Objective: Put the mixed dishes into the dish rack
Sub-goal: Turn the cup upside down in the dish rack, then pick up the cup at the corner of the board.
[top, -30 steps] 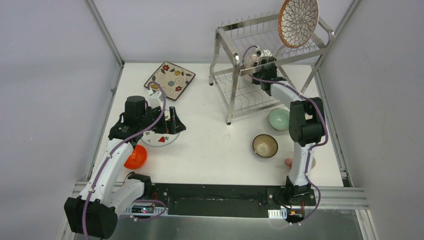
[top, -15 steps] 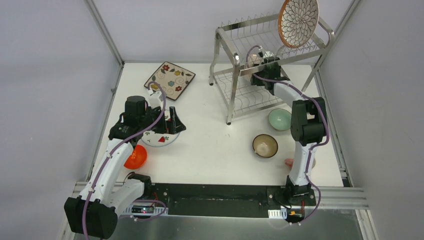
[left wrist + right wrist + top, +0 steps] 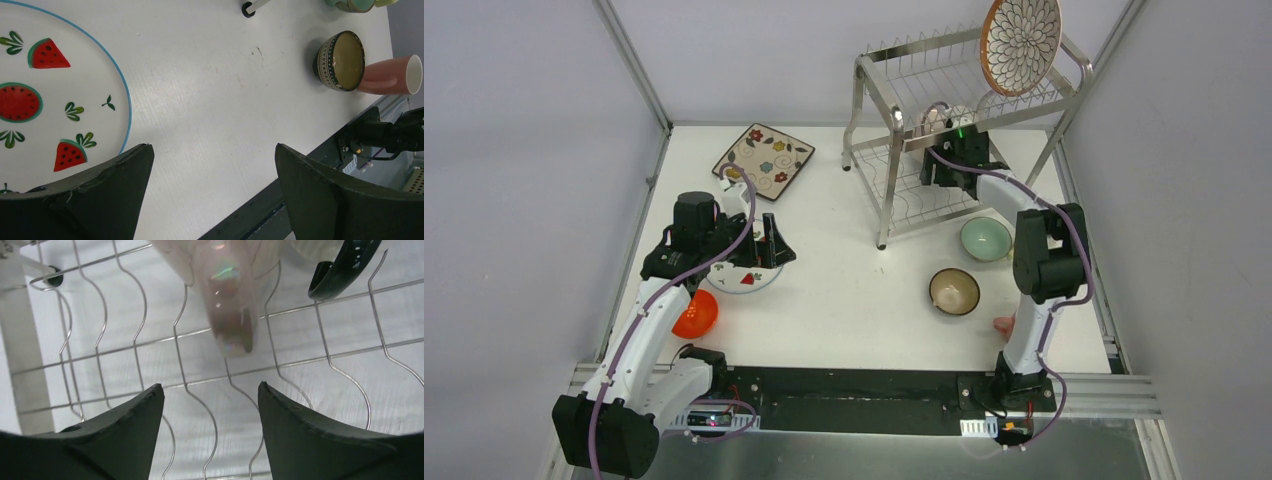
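Nearest the arm bases and well clear of the dish rack (image 3: 857, 100), a pink cup (image 3: 390, 80) stands upright by the right arm's foot. The brown bowl (image 3: 954, 291) is just beside it on the rack's side. On the side away from the rack sits the orange bowl (image 3: 696, 316). Next comes the white plate (image 3: 50, 75), with the left gripper (image 3: 212, 150) hanging over the table at its edge, jaws spread wide and empty. The mint bowl (image 3: 984, 240) stands just in front of the rack's near right corner. The square floral plate (image 3: 764, 160) lies level with the rack, off to its left.

Inside the rack's lower tier the right gripper (image 3: 210, 387) has its fingers parted with nothing between them. The pale cup (image 3: 230, 295) rests on the shelf wires just past the fingertips, apart from both. It is blurred, but its long axis appears to run straight away from the gripper, in line with the gap. Farthest back, the round petal plate (image 3: 1021, 40) stands on edge in the top tier.

The cup looks delivered, so I judge the right arm should back out toward the near side. The mint bowl is its closest next pick; the left arm is far nearer the white plate.
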Controlling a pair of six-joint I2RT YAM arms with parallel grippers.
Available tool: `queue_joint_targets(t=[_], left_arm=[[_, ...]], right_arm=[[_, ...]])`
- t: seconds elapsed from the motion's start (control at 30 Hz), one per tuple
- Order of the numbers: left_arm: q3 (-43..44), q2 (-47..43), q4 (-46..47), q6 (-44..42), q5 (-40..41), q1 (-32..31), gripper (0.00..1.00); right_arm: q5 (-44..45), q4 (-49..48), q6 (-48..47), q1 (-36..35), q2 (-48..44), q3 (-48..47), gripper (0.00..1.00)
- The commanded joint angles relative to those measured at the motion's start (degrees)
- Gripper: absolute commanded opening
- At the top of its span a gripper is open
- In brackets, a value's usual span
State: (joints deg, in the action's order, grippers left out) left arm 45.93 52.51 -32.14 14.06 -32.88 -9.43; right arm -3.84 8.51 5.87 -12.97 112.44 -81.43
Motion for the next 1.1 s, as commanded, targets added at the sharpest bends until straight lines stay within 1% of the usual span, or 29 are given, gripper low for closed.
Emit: queue_joint_targets(t=[0.0,0.2,0.6,0.87,1.07], left_arm=[[0.4,-1.1,0.1,-1.1,1.2,-0.6,0.96],[0.4,-1.3,0.1,-1.1,1.1,-0.6,0.96],[0.5,-1.1,0.1,-1.1,1.2,-0.5,0.96],[0.5,-0.5,0.1,-1.1,1.1,-0.5,0.96],[0.5,-0.4,0.1,-1.1,1.2,-0.5,0.96]], right_arm=[[-4.2,1.4,2.4,-0.3,-7.1,1.0,0.74],[-5.5,8.2,4.9,-0.2,-9.7,1.6,0.76],[-10.2,24.6,10.2,-0.1,-15.0,2.0,0.75],[-13.6,29.2,11.2,-0.2,-21.0,6.1,0.74],[-19.5,30.6,13.3,-0.2,-25.9,10.5,0.74]])
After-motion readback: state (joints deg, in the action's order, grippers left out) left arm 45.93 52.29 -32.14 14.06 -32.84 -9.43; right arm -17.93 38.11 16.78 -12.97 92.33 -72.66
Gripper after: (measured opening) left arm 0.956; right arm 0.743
